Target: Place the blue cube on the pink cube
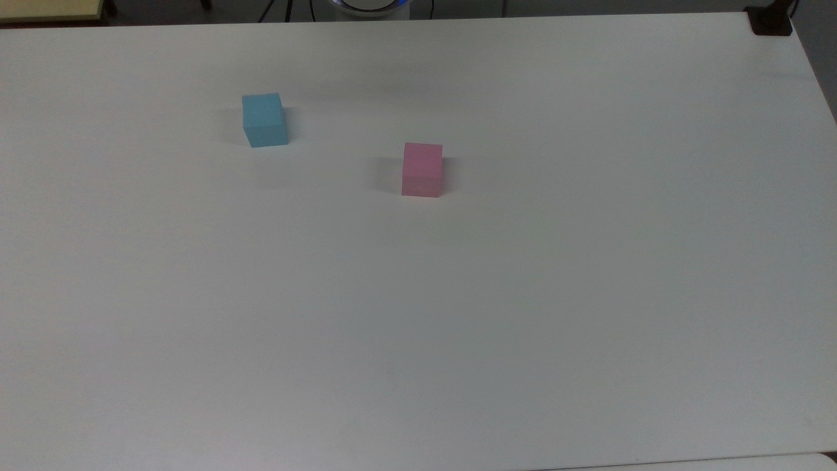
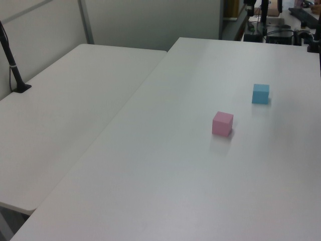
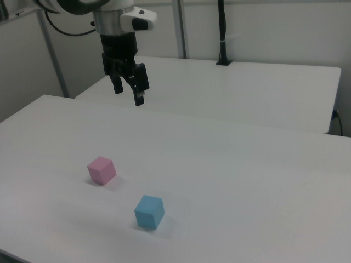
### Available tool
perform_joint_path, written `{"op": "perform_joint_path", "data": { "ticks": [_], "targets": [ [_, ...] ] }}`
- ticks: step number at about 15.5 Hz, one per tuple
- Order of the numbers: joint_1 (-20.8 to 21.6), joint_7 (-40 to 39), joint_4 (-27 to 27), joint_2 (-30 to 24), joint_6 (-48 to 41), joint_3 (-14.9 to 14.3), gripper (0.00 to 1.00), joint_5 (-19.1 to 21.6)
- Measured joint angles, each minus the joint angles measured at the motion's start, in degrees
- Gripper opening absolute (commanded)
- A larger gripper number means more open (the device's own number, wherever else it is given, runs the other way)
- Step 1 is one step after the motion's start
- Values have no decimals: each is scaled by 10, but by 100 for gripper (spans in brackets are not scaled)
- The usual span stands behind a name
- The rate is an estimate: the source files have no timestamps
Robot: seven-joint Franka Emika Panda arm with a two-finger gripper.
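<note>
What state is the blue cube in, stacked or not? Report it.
Not stacked. The blue cube sits flat on the table, apart from the pink cube; the open claw hangs above, holding nothing.

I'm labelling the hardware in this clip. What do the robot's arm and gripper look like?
In the right view, the arm has a glossy white shell with dark joint sections and a black cable looping beside it. A white housing sits at the wrist, above a black gripper with two short black fingers.

Three angles, one shared white table (image 1: 523, 294)
</note>
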Motion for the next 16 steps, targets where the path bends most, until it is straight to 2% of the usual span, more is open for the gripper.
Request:
{"op": "perform_joint_path", "data": {
  "ticks": [9,14,16],
  "targets": [
    [12,-55,-2,15,0,0,100,0],
    [36,-56,-10,16,0,0,100,-1],
    [56,-71,-37,18,10,0,100,-17]
  ]
}}
